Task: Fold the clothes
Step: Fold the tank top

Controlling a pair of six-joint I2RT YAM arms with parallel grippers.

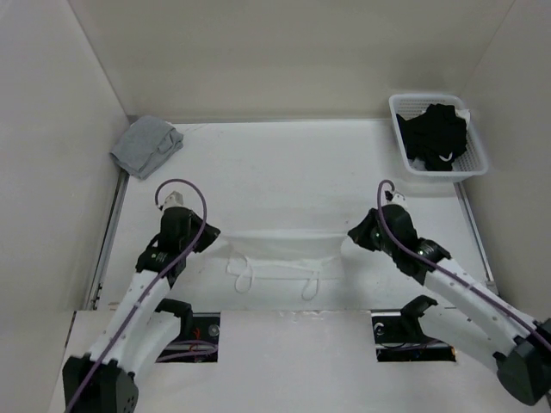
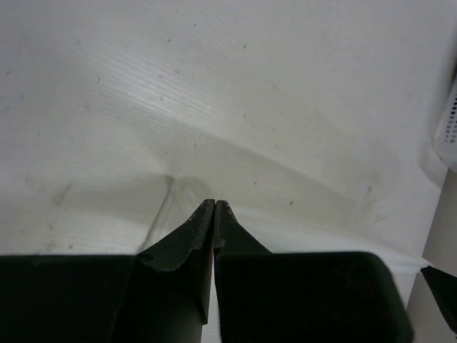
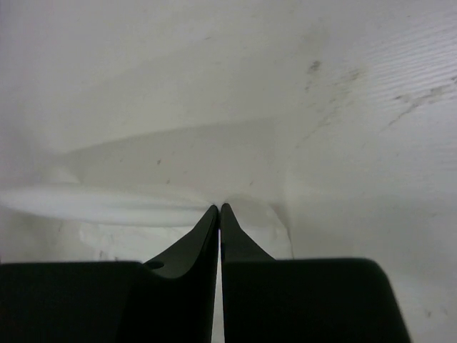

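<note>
Near the front edge of the tabletop [image 1: 284, 172], midway between the two arms, lies the white camisole [image 1: 280, 258]. It is spread crosswise in a band, with its far edge drawn in a shallow sagging line from one tool to the other. Its two narrow loop straps [image 1: 244, 277] hang toward the near side, one left of centre and the other right of centre [image 1: 310, 284], both resting on the fabric's near part.

The left tool [image 1: 209, 237] sits at the garment's far left corner. In the left wrist view its fingers [image 2: 193, 232] are clenched tip to tip [image 2: 215, 203], and a crease in the white fabric [image 2: 171, 187] runs up to the tips, so it appears to be pinching the cloth there.

The right tool [image 1: 351, 239] sits at the far right corner. In the right wrist view it is likewise clenched [image 3: 220, 207], with a pale fold of the camisole [image 3: 107, 204] stretching away to the left from its tips, which looks like a thin pinch on the fabric edge.

At the far left corner of the tabletop a grey cloth lies folded, well apart from the camisole. At the far right a white basket [image 1: 400, 129] holds black garments [image 1: 435, 133].
</note>
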